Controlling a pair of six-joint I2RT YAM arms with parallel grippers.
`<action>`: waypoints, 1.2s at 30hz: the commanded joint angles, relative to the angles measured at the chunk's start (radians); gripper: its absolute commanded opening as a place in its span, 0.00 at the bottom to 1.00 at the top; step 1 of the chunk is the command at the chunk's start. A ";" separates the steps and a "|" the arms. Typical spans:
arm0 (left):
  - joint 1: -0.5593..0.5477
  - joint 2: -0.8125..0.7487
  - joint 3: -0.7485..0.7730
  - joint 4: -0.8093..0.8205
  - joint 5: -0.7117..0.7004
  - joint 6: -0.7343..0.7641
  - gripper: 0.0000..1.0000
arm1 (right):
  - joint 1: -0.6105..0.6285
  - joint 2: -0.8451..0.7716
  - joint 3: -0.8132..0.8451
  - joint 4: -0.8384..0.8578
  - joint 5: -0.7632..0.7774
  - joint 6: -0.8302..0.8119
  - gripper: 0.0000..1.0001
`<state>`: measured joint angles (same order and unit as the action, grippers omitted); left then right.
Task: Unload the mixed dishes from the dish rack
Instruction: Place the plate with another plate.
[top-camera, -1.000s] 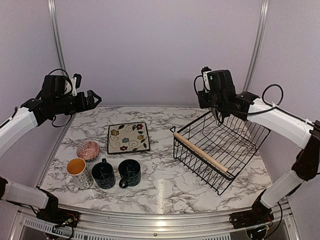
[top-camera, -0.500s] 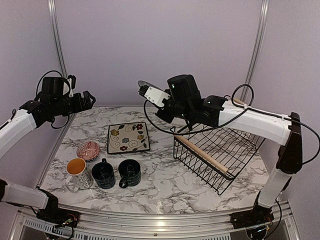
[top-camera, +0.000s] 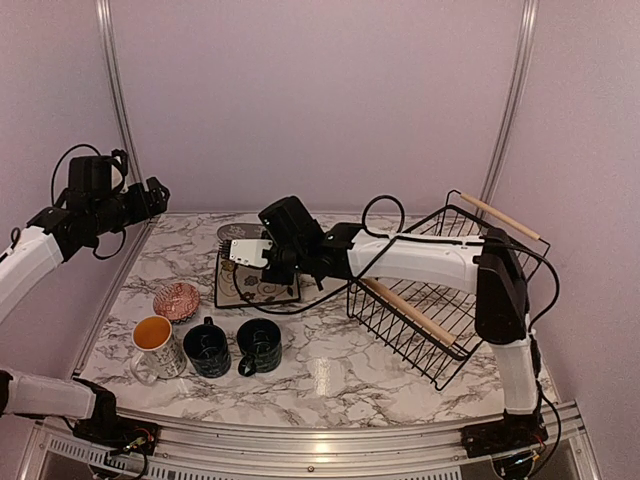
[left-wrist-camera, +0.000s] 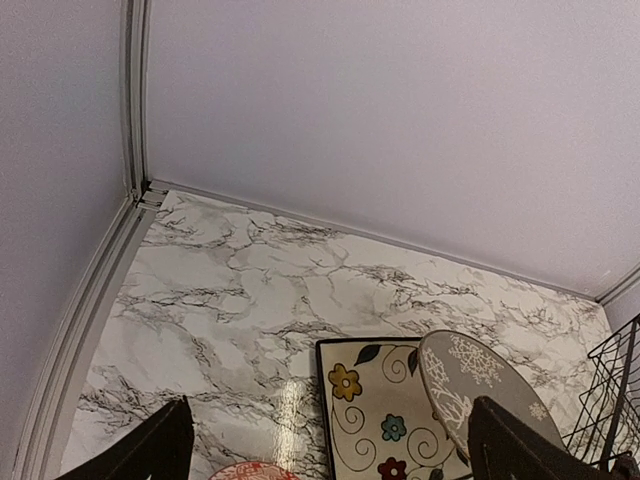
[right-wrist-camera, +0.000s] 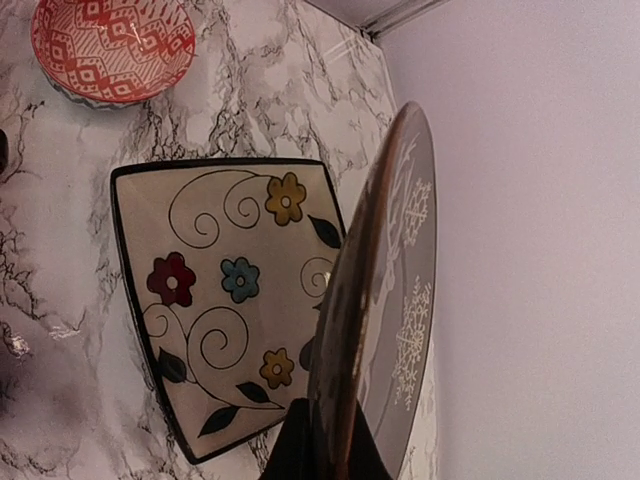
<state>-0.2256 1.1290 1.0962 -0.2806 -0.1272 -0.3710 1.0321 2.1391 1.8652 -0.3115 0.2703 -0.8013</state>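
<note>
A round grey plate (right-wrist-camera: 400, 300) is hanging on edge over the square patterned plate (right-wrist-camera: 230, 300), pinched at its rim by the right gripper (right-wrist-camera: 330, 450). The dish rack (top-camera: 440, 310) is sitting tilted, just right of them. The left gripper (top-camera: 150, 195) is hovering wide open, well apart at the far left.

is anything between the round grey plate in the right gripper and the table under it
Yes. The round grey plate, gripped by its rim in the right gripper, appears to hang over the square floral plate, which lies flat on the marble table beneath it. Bare marble shows beyond that plate's far edge.
</note>
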 joint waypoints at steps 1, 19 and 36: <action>0.022 0.011 -0.005 0.019 0.030 -0.014 0.98 | 0.003 0.043 0.130 0.084 -0.037 -0.015 0.00; 0.052 0.030 -0.009 0.031 0.106 -0.038 0.98 | 0.004 0.204 0.196 0.114 -0.031 -0.011 0.00; 0.054 0.041 -0.010 0.029 0.116 -0.042 0.98 | 0.005 0.251 0.183 0.121 -0.084 0.005 0.30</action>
<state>-0.1795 1.1591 1.0962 -0.2718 -0.0223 -0.4088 1.0325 2.3867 1.9858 -0.2451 0.2188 -0.8139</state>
